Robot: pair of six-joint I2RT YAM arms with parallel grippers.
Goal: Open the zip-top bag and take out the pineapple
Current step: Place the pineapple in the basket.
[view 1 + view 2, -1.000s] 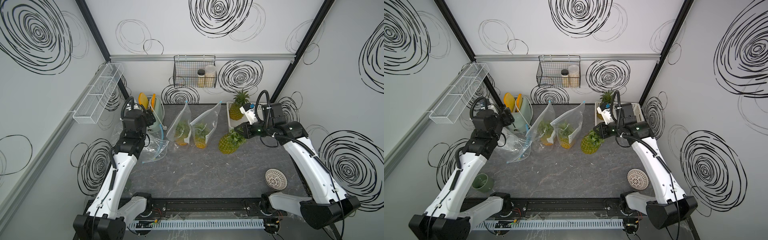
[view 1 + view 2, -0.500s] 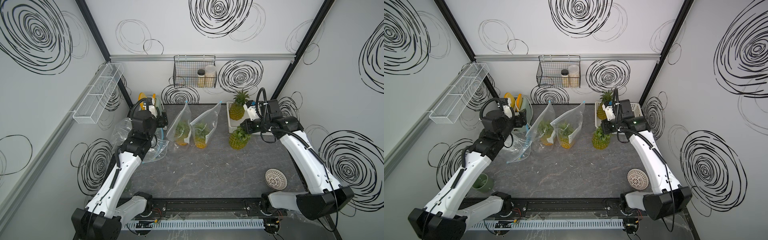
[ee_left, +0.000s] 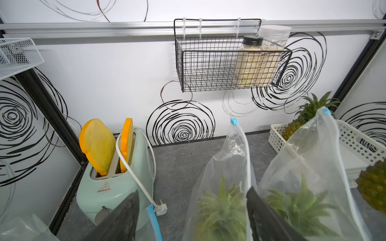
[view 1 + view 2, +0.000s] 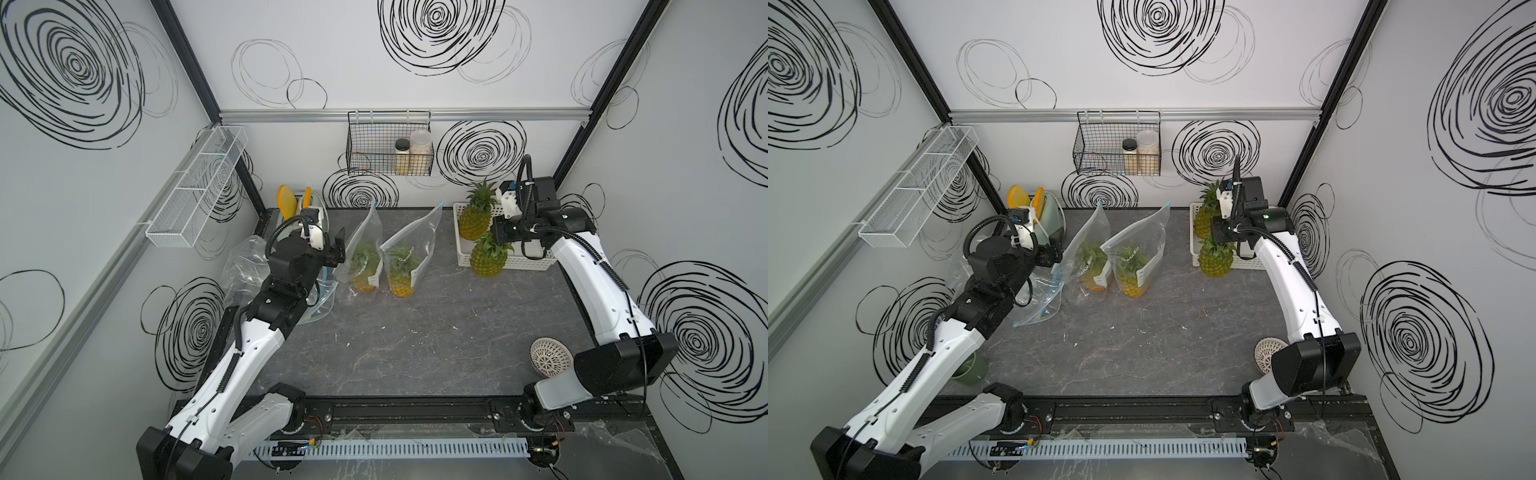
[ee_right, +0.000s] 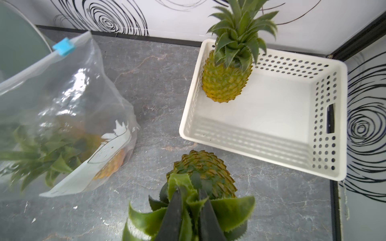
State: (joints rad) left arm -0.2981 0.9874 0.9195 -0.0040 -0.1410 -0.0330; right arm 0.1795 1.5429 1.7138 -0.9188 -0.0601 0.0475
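Two clear zip-top bags stand mid-table with blue sliders on top, each with a pineapple inside: one bag (image 4: 365, 249) (image 3: 225, 162) and another (image 4: 409, 253) (image 5: 62, 100). My left gripper (image 3: 193, 191) is open, just left of the nearer bag, with its fingers (image 4: 340, 237) on either side of that bag's lower part in the left wrist view. My right gripper (image 5: 189, 193) is shut on the crown leaves of a loose pineapple (image 4: 489, 262) (image 5: 205, 171). That pineapple hangs upright just in front of the white basket (image 4: 528, 264) (image 5: 261, 152).
Another pineapple (image 4: 473, 220) stands in the white basket. An empty clear bag (image 4: 320, 301) lies under my left arm, beside a mint toaster (image 3: 117, 183). A black wire basket (image 4: 388, 149) hangs on the back wall. A white perforated dome (image 4: 550, 357) lies front right.
My right arm has swung the held pineapple right and back to the basket's front, turning it upright. My left arm has moved toward the standing bags, still open.
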